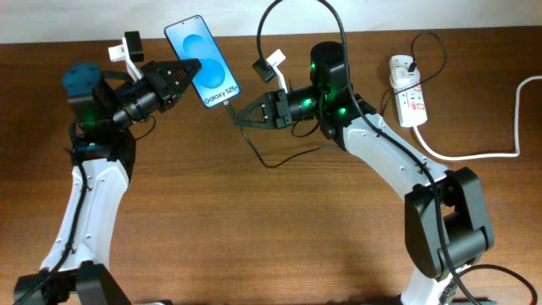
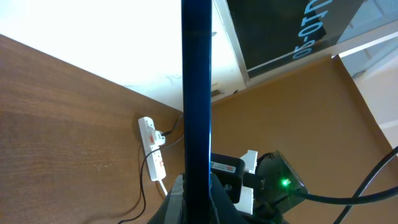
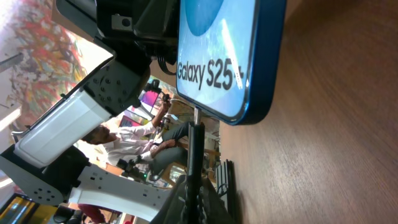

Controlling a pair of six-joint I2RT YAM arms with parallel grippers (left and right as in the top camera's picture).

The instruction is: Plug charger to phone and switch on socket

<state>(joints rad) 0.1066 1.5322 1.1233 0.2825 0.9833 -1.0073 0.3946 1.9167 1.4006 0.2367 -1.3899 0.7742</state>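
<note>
Gripping the phone (image 1: 200, 42), left end effector (image 1: 195, 65) faces right end effector (image 1: 236, 119) pinching the charger (image 3: 195, 143).

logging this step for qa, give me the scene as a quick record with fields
phone: blue screen facing up
left end effector: shut on phone's side edge
right end effector: shut on charger near its tip
charger tip: at phone's bottom edge, seating unclear
socket: on table, right side, switch state unreadable

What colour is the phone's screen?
Bright blue on the phone, with darker blue circles; the overhead view shows it best.
</note>
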